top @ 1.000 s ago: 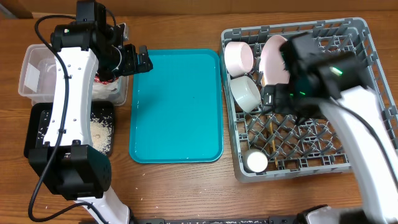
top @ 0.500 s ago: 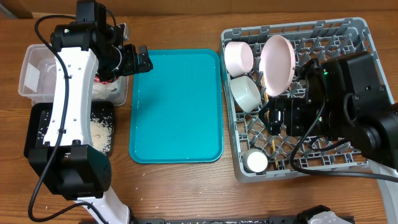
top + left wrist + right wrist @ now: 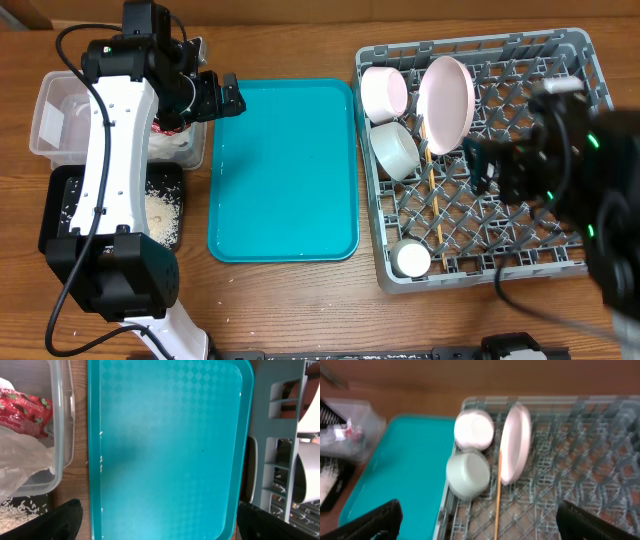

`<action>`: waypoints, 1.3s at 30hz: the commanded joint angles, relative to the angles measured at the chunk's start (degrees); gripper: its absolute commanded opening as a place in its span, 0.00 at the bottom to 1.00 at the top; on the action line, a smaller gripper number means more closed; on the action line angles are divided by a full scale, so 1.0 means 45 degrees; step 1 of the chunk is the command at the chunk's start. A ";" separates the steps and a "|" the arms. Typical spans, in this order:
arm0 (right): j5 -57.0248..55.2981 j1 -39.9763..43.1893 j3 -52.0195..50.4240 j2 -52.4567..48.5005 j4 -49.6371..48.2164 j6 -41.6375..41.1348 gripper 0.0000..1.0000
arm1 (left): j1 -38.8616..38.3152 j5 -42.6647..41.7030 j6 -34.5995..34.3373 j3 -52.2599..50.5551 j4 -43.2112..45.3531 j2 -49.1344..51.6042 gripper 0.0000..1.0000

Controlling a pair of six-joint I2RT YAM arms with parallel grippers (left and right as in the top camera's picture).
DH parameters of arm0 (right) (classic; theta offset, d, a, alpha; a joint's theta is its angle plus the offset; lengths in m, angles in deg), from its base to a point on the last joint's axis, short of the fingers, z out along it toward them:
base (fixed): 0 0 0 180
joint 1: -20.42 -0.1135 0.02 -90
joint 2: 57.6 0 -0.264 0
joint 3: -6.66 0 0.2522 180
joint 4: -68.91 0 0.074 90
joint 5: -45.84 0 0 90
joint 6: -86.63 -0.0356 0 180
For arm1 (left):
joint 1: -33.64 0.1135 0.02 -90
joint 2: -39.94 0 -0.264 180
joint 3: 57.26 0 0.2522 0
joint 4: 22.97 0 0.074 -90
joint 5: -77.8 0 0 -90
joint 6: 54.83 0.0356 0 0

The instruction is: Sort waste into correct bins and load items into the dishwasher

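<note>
Now | left wrist view shows red wrapper [image 3: 22, 407] in clear tub [image 3: 62, 420], mostly hidden overhead | pink plate [image 3: 447, 100] stands in grey rack [image 3: 570, 45] | left end effector [image 3: 167, 522] spread | right end effector [image 3: 477, 522] spread, pulled back from plate

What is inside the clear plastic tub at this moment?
A crumpled white napkin and a red wrapper lie in the clear tub. In the overhead view the left arm covers part of it.

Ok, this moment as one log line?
left gripper open; right gripper open above rack; plate, pink bowl, green bowl, cup, chopstick racked; napkin in tub; rice in black tray
</note>
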 commanded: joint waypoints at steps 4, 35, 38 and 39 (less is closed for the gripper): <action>0.0447 0.0452 -0.4940 0.3910 -0.3633 0.1146 1.00 | -0.0019 -0.0087 0.0146 0.0185 0.0044 -0.0073 1.00; 0.2297 0.0763 -1.8695 1.3041 -1.5688 0.1001 1.00 | -0.0029 -0.0087 0.0146 0.0185 0.0044 -0.0073 1.00; 0.2312 0.0758 -1.8661 1.3017 -1.5761 0.1001 1.00 | -0.0029 -0.0087 0.0146 0.0185 0.0044 -0.0073 1.00; 0.2312 0.0763 -1.8661 1.3017 -1.5781 0.0996 1.00 | -0.0029 -0.0087 0.0146 0.0185 0.0044 -0.0073 1.00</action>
